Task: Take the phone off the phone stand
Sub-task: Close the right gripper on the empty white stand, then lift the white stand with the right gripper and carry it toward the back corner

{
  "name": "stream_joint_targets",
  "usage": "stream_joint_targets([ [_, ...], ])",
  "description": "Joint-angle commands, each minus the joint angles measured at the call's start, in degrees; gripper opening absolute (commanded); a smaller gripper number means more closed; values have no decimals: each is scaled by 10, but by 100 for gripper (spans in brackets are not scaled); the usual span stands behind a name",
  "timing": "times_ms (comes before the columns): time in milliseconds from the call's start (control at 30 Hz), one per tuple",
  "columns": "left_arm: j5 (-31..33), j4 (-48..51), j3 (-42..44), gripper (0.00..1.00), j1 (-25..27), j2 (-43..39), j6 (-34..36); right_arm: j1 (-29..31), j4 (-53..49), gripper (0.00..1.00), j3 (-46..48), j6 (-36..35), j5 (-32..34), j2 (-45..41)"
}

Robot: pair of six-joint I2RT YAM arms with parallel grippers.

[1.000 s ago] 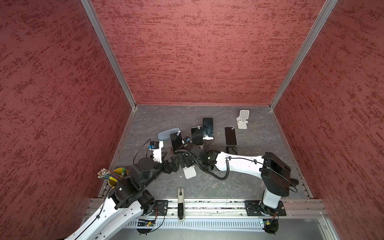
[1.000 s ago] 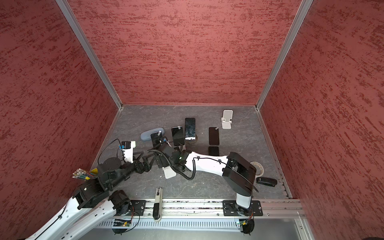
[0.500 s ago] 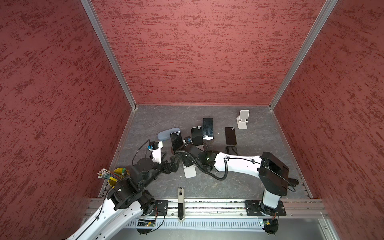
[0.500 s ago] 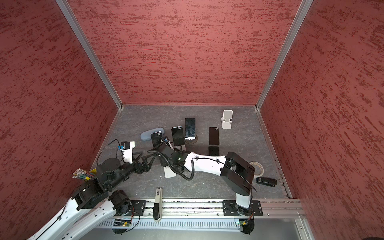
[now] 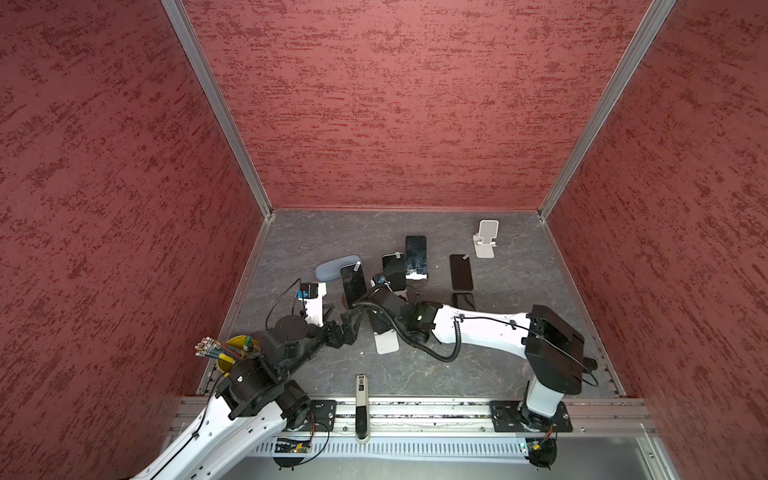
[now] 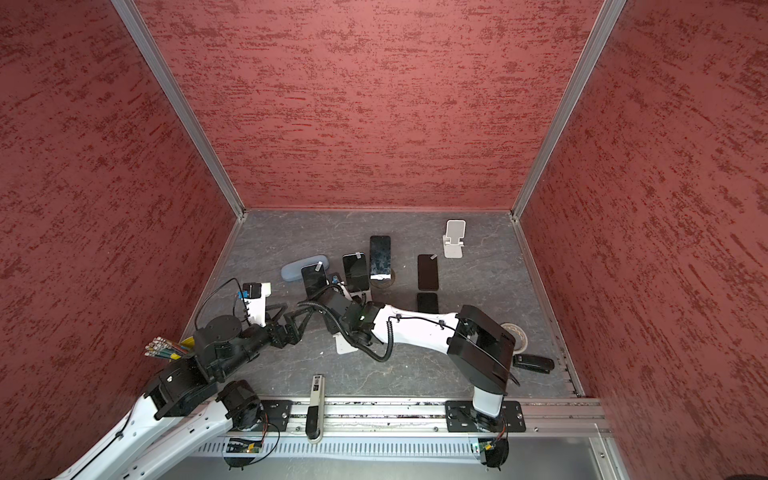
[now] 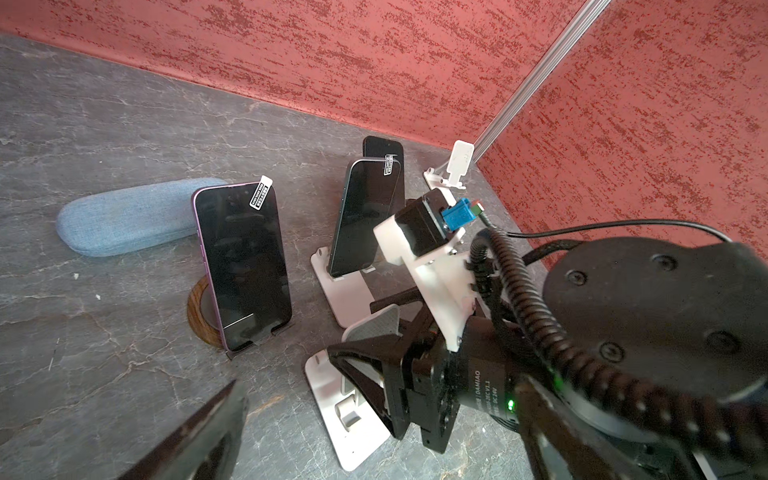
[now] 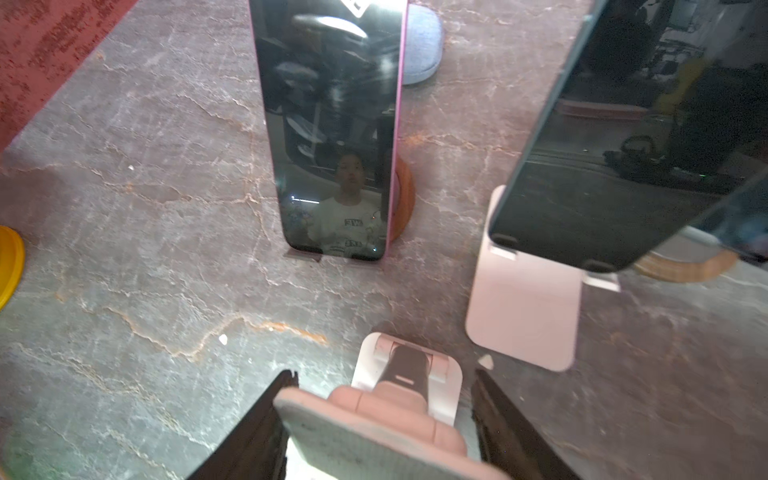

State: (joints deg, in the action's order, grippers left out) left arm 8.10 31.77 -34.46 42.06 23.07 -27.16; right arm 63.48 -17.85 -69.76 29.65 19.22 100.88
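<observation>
A purple-edged phone (image 7: 241,266) leans upright on a round wooden phone stand (image 7: 199,307). Beside it a dark phone (image 7: 365,216) rests on a white stand (image 7: 332,282); in the right wrist view they are the purple phone (image 8: 332,124) and dark phone (image 8: 623,145). My right gripper (image 8: 382,415) is shut on the back plate of an empty white stand (image 8: 365,440), in front of both phones, also seen as the empty stand (image 5: 386,343). To the left of that stand, my left gripper (image 5: 345,320) is open and holds nothing.
A third phone (image 5: 416,255) stands on a wooden base behind. Two phones (image 5: 461,272) lie flat to the right, near a white empty stand (image 5: 485,241). A blue case (image 5: 332,266), a yellow pencil cup (image 5: 232,353), a tape roll (image 6: 515,334) and a pen-like tool (image 5: 362,399) lie around.
My right gripper has closed on the empty stand's back plate. The left gripper has stayed open and has barely moved.
</observation>
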Motion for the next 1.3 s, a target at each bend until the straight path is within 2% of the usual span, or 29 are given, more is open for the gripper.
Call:
stream_joint_targets([
  [0,-21,-34,9,99,-2,22,9,-6,-16,56,16,4,21,-45],
  [333,-51,-70,-17,99,5,132,11,-50,-67,56,87,18,30,-133],
  [567,-48,-95,-16,99,11,142,8,-108,-89,56,143,16,39,-215],
  [933,-34,-77,-27,100,16,142,-4,-236,-87,57,168,-48,26,-284],
  [1267,-20,-65,-28,100,20,138,-7,-378,-69,57,139,-108,-56,-273],
])
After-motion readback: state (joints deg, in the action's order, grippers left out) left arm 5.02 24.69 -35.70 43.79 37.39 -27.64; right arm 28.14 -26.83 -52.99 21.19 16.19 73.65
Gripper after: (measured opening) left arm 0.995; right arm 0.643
